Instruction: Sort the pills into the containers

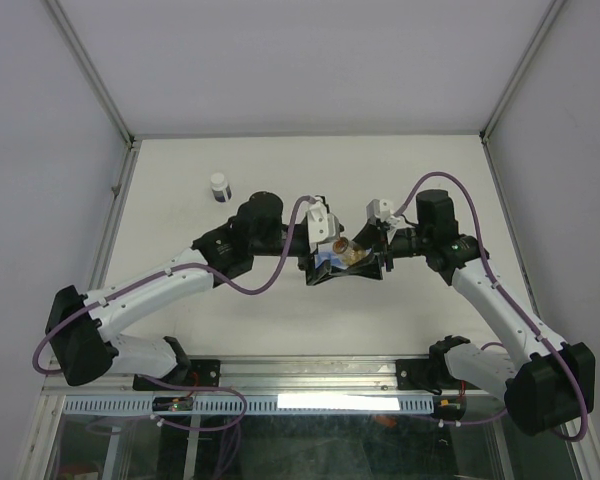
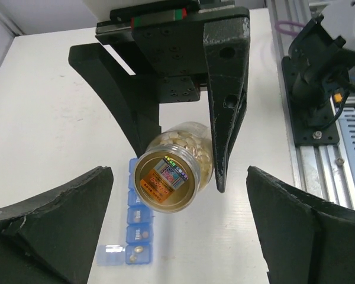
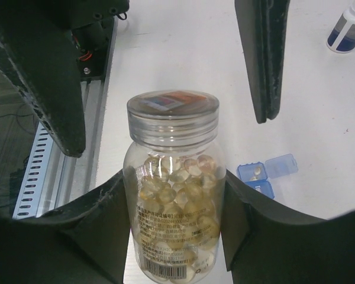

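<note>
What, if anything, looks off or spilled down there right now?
Nothing spilled. The right gripper holds the bottle, its cap on; the left gripper is open, facing it. The organiser's end compartment lies open with a pill inside.

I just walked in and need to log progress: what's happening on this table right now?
The right end effector grips a clear bottle of amber pills, lid on. The left end effector is open on either side of the lid, not gripping it. Below on the table lies the blue organiser strip, its end compartment open with a pill inside.
</note>
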